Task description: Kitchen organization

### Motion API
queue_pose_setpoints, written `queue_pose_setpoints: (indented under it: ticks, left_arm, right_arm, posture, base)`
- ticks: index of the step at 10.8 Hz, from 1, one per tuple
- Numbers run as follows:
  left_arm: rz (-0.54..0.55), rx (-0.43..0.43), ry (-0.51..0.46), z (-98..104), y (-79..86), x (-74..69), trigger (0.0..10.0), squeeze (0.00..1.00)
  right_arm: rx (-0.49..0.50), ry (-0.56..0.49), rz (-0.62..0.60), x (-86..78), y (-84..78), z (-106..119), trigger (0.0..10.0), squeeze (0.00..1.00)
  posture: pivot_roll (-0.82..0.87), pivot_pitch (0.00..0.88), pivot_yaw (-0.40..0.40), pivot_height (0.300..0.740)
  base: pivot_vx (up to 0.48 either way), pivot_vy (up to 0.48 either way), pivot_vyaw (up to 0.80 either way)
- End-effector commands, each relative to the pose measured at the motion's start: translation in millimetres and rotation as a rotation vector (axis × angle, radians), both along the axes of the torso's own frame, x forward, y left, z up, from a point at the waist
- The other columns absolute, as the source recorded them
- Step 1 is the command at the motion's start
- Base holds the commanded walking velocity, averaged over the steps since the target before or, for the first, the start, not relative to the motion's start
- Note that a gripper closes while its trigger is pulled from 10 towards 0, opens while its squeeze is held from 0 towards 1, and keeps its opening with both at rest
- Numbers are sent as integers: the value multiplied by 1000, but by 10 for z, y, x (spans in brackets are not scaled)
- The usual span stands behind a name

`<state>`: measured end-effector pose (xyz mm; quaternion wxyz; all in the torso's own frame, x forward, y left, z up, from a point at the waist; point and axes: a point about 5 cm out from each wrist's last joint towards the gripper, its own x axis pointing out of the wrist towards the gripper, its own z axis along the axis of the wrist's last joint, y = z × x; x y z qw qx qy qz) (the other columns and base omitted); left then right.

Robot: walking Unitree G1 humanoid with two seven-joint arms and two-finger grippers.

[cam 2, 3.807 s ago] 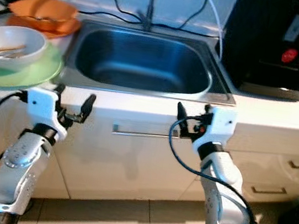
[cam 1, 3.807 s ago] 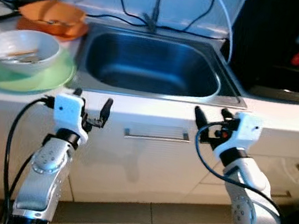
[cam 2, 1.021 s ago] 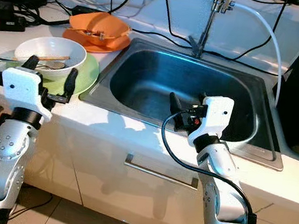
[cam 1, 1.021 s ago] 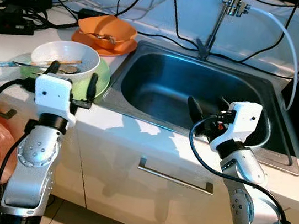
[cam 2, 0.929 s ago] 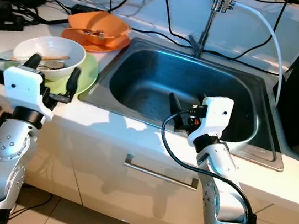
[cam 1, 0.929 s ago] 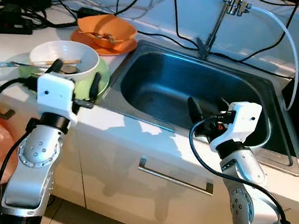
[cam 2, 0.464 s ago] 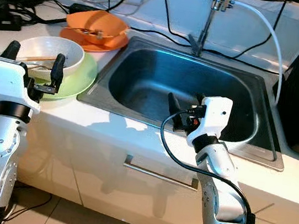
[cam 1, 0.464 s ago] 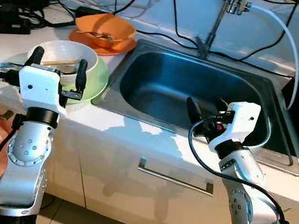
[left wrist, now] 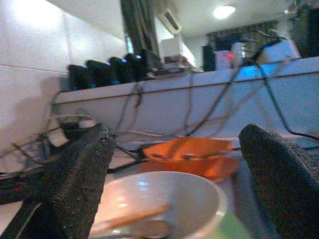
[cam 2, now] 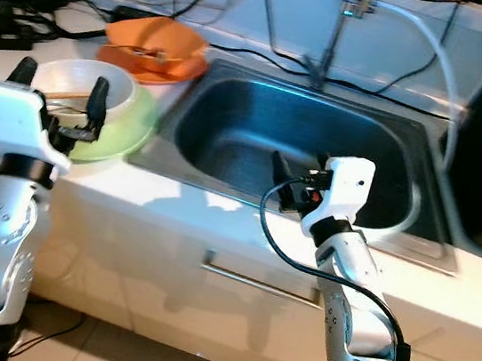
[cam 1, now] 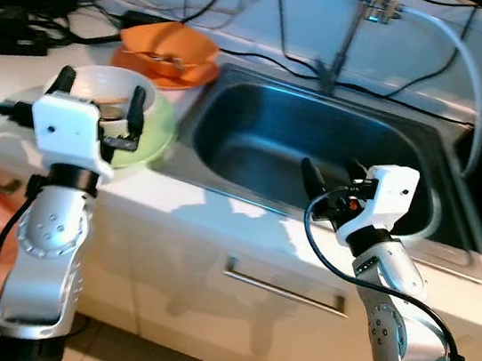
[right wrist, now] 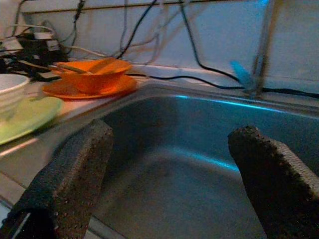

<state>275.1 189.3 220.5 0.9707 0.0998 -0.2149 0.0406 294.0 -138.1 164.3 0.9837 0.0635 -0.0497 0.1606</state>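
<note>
Head pair looks down on the sink (cam 1: 318, 146) — wrist views sit low, close, sharing it.

Readable text: none.
Labels, brands, numbers: none legible on the bowls, the sink or the gear on the counter.
</note>
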Motion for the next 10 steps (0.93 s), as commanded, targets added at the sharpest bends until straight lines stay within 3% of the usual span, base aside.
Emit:
queue_pose_setpoints:
  ticks: [1,3,10]
  left_arm:
    - [5,-2,-9,41,1,2,10000,0]
    - [-6,0,-17,66,-12,14,10000,0]
    - [-99,-15,15,50,-144,91,10000,0]
  right_arm:
    - [7,-24,-1,20,11,54,10000,0]
    - [8,-24,-5,20,8,50,10000,0]
    - [8,-33,-9,18,42,46,10000,0]
  posture:
    - [117,0,-72,740]
    - [117,0,-72,740]
    - [110,0,-62,740]
  base:
    - [0,311,0]
    - [0,300,0]
    - [0,0,0]
